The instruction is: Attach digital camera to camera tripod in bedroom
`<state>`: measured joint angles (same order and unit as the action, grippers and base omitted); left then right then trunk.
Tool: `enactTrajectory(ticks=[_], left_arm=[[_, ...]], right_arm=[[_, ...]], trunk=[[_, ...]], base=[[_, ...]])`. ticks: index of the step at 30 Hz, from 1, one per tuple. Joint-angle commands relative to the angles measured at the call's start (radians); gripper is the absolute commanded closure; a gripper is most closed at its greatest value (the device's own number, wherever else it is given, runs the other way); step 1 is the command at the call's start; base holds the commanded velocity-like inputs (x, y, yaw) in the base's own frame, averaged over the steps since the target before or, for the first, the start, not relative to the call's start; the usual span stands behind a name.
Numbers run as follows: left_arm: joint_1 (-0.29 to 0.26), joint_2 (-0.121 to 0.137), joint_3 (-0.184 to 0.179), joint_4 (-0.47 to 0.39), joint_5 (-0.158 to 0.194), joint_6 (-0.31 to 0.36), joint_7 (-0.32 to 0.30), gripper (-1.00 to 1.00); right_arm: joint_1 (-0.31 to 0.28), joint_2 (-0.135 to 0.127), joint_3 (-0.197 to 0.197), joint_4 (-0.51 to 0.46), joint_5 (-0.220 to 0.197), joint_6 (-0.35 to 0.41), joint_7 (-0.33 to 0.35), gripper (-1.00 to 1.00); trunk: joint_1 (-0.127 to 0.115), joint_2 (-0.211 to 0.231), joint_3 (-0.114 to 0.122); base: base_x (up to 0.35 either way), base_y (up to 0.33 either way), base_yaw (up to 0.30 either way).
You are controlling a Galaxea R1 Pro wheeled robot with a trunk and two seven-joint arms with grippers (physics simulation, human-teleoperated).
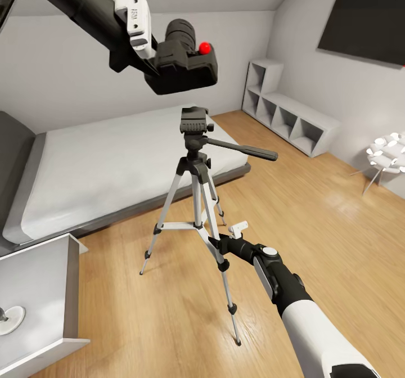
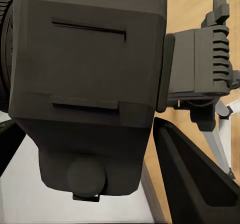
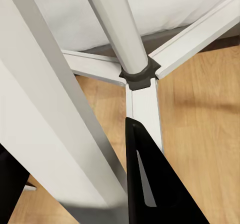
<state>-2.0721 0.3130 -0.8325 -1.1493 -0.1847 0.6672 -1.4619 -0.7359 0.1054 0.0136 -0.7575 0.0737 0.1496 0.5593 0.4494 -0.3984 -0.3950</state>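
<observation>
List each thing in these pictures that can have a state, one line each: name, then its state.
digital camera: held in the air above the tripod head, not mounted.
camera tripod: upright on the floor, legs spread, head bare.
left gripper: shut on the digital camera.
right gripper: around a tripod leg.
bed: made, nothing on it.

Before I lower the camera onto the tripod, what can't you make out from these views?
- Left end effector: in the left wrist view the digital camera covers its fingertips, so the exact grip is hidden.
- Camera underside: faces away in the head view, so no mount socket is seen.
- Right end effector: at a camera tripod leg; its fingertips are behind that leg in the head view and one is hidden by it in the right wrist view, so contact is unclear.
</observation>
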Motion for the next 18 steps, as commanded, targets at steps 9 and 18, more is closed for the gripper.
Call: enactTrajectory(ticks=[9,18], left_arm=[[-0.002,0.0,-0.008,0.0,-0.004,0.008,-0.006,1.0],[-0.002,-0.002,-0.009,0.01,0.009,0.014,-0.006,1.0]], right_arm=[[0.0,0.0,0.0,0.001,0.039,0.002,0.004,1.0],[0.0,0.0,0.0,0.001,0.039,0.003,0.004,1.0]], trunk=[[0.001,-0.002,-0.002],[0.001,-0.002,-0.002]], base=[[0.0,0.0,0.0],[0.0,0.0,0.0]])
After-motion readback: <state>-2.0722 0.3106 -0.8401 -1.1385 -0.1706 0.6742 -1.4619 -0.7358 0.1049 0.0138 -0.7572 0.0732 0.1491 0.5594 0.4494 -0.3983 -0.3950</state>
